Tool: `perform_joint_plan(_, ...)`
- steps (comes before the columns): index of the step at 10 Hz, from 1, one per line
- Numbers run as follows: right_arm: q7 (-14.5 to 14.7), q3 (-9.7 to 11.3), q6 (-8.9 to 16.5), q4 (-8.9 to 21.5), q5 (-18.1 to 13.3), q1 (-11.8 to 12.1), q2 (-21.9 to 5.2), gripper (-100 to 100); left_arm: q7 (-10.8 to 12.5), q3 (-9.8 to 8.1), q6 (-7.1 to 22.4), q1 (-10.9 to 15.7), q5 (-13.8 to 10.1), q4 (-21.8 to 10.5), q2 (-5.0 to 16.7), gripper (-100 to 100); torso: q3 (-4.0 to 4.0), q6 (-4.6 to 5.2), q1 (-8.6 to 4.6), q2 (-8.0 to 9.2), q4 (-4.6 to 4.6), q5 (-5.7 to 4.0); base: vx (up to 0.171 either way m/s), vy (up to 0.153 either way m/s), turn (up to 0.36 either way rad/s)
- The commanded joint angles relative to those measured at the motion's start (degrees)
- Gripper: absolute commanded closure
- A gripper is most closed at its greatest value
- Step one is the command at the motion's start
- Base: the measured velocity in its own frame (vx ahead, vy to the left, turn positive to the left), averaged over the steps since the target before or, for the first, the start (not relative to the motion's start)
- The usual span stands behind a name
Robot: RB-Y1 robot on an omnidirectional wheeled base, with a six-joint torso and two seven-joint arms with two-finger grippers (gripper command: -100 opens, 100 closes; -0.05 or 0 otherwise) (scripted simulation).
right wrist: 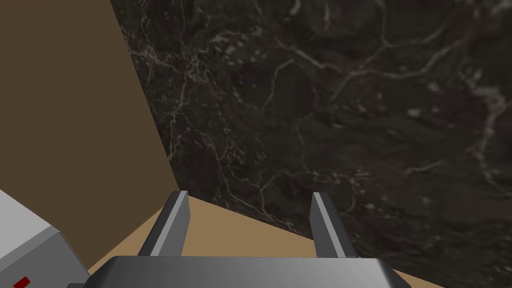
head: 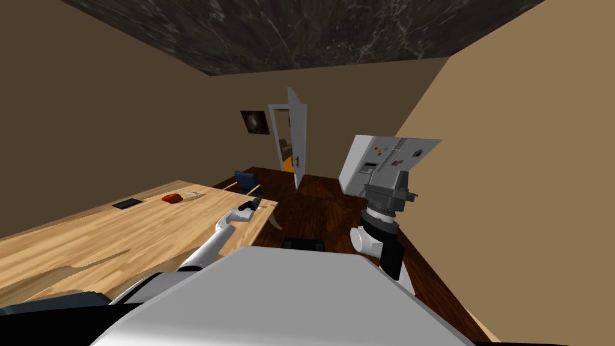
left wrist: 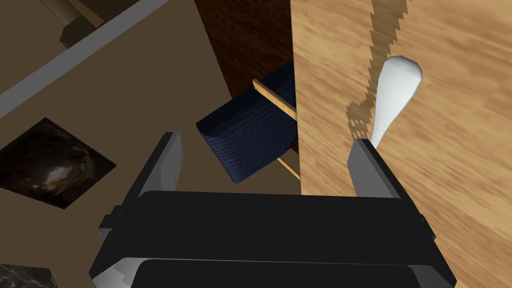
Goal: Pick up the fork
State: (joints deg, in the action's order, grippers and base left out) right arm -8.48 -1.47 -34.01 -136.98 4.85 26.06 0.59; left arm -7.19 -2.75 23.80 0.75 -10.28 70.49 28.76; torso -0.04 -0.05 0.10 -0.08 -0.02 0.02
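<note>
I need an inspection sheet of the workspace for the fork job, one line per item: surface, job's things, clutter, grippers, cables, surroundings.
Surface: light wooden table.
Job's things: white fork lies flat on the table near its edge. Its narrow end runs behind one finger of the left gripper, not between the fingers.
Clutter: red thing and flat black thing farther along the table.
Grippers: left open, straddling the table's edge; right gripper open, raised, nothing between its fingers.
Cables: nothing seen.
Surroundings: blue chair at the table's end, open door, fridge, dark wooden floor.
</note>
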Motion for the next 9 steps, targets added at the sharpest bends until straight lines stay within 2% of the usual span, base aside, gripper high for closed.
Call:
perform_joint_plan(1,0.0,0.0,0.0,0.0,0.0,0.0,0.0,0,-1.9,0.18,2.9,2.1,-2.2,-2.9,1.5,-100,0.00,0.00,0.00,0.00,0.00,0.00,0.026,0.020,-0.049)
perform_joint_plan(2,0.0,0.0,0.0,0.0,0.0,0.0,0.0,0,-1.9,0.18,4.0,2.1,-2.2,-3.7,1.5,-100,-0.01,0.02,0.01,-0.03,0.00,-0.01,0.022,0.020,-0.026)
perform_joint_plan(3,0.0,0.0,0.0,0.0,0.0,0.0,0.0,0,-3.5,0.14,5.5,3.4,-3.7,-6.0,2.3,-100,-0.01,0.01,0.00,-0.02,0.00,0.00,0.023,0.024,-0.036)
perform_joint_plan(4,0.0,0.0,0.0,0.0,0.0,0.0,0.0,0,-3.5,0.14,6.8,3.4,-3.7,-6.0,2.3,-100,-0.01,0.02,0.01,-0.03,0.00,0.00,0.025,0.022,-0.024)
perform_joint_plan(5,0.0,0.0,0.0,0.0,0.0,0.0,0.0,0,-5.1,0.12,8.5,4.6,-5.3,-8.2,3.2,-100,-0.01,0.00,0.00,-0.02,0.00,0.00,0.032,0.020,-0.036)
perform_joint_plan(6,0.0,0.0,0.0,0.0,0.0,0.0,0.0,0,-5.1,0.12,10.1,4.6,-5.3,-8.2,3.2,-100,-0.02,0.02,0.00,-0.04,0.00,0.00,0.025,0.023,-0.018)
perform_joint_plan(7,0.0,0.0,0.0,0.0,0.0,0.0,0.0,0,-6.7,0.10,11.8,5.7,-6.8,-10.2,3.9,-100,-0.02,0.01,0.00,-0.03,-0.01,0.00,0.033,0.030,-0.028)
perform_joint_plan(8,0.0,0.0,0.0,0.0,0.0,0.0,0.0,0,-6.7,0.10,12.9,5.7,-6.8,-10.2,3.9,-100,-0.03,0.01,0.03,-0.06,-0.01,0.00,0.031,0.026,-0.023)
perform_joint_plan(9,0.0,0.0,0.0,0.0,0.0,0.0,0.0,0,-8.3,0.09,14.7,6.8,-8.3,-12.2,4.6,-100,-0.03,0.01,0.01,-0.04,-0.01,0.00,0.039,0.033,-0.031)
